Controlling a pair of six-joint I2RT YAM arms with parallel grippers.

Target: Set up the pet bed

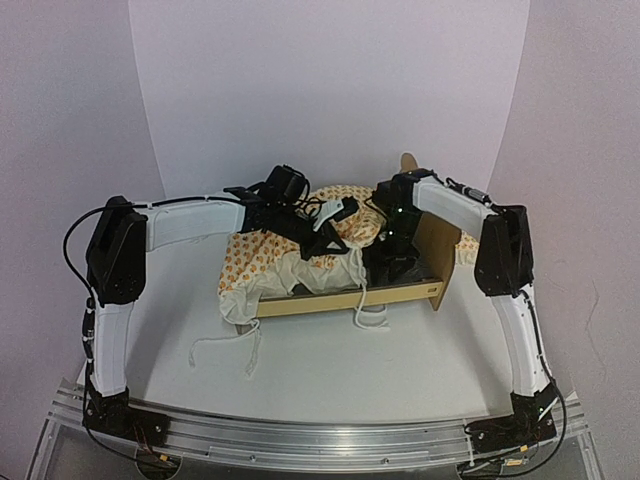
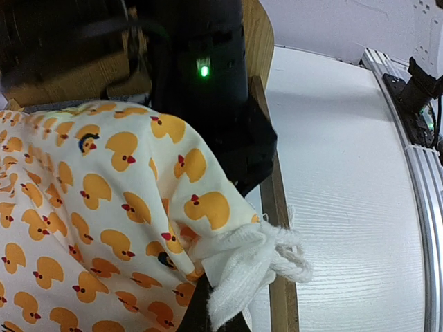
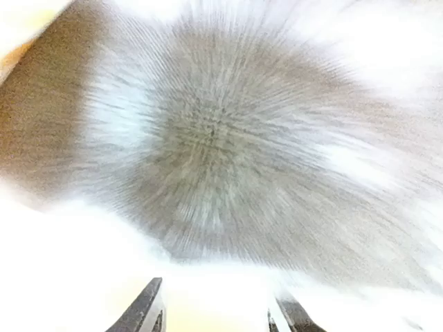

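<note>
Inside the pet bed (image 1: 345,298), close to its headboard (image 1: 440,245), my right pincer (image 3: 218,311) hangs low with its jaws parted. I can make out nothing between them, and its own camera gives only a blurred grey, most likely the bed's fabric base (image 3: 228,138). My left pincer (image 1: 325,238) is over the middle of the bed, clamped shut on the white ruffle (image 2: 252,259) of the duck-print mattress cushion (image 1: 262,262).

The bed itself stands upright on the table (image 1: 330,380) between my two arms, with its near rail (image 1: 300,303) facing my bases.

I judge the frame light and stiff — thin plywood that will skid or tip under a careless shove, not resist it. The place to take it is a thin edge: the top of a side rail or the headboard's rim, which my jaws can straddle. The fabric base is soft and offers no grip for lifting.

As a container, the bed is only partly filled. The cushion lies bunched across it and spills over the end away from the headboard, hanging outside the near rail there. Its white tie strings (image 1: 225,345) trail on the table in front of the bed. The cushion is limp, so a pinch at one edge drags the rest along without flattening it. I cannot tell whether a pillow sits among the folds.
</note>
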